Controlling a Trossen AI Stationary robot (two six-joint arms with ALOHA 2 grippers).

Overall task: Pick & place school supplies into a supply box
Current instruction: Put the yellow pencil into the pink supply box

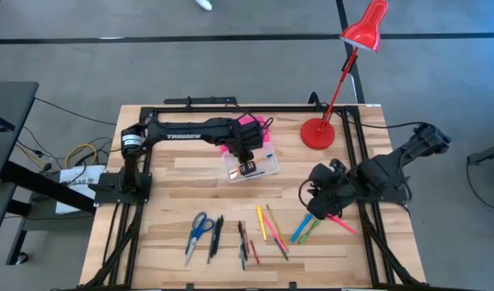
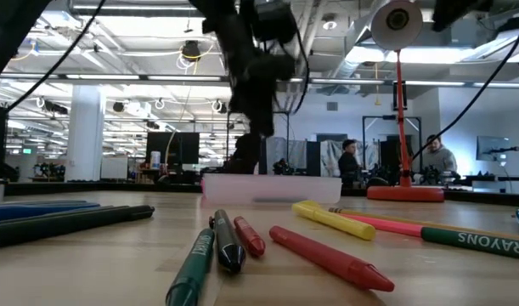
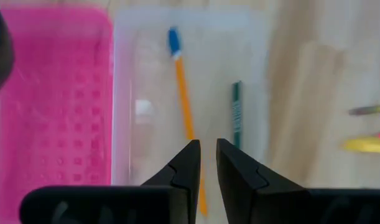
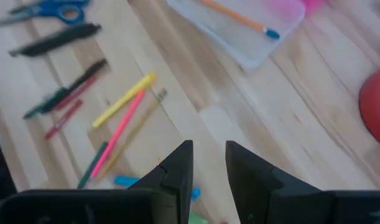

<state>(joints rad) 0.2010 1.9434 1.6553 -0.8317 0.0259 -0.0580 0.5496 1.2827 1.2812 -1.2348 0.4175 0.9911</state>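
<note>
Over the box [image 1: 251,166], the left gripper [image 3: 207,163] hangs with its fingers [image 3: 188,167] a narrow slit apart and nothing between them. Directly beneath, in the clear base, lie an orange pencil [image 3: 185,112] with a blue cap and a green crayon [image 3: 237,113], side by side but apart. Both run lengthwise with the tray, parallel to the hinge of the pink lid [image 3: 50,106] lying open alongside; the pencil's blue cap points away from the gripper.

Judgement: a drop has just been completed, and the step in hand is the release. Next, this arm must lift clear and go for another item.

Right gripper [image 4: 208,163], part open and empty, waits above the table's right side near the blue, green and pink pens [image 1: 315,226]. Remaining supplies lie along the front edge: scissors [image 1: 199,227], black pens [image 1: 215,236], a yellow marker [image 4: 124,99], mostly with long axes running front to back.
</note>
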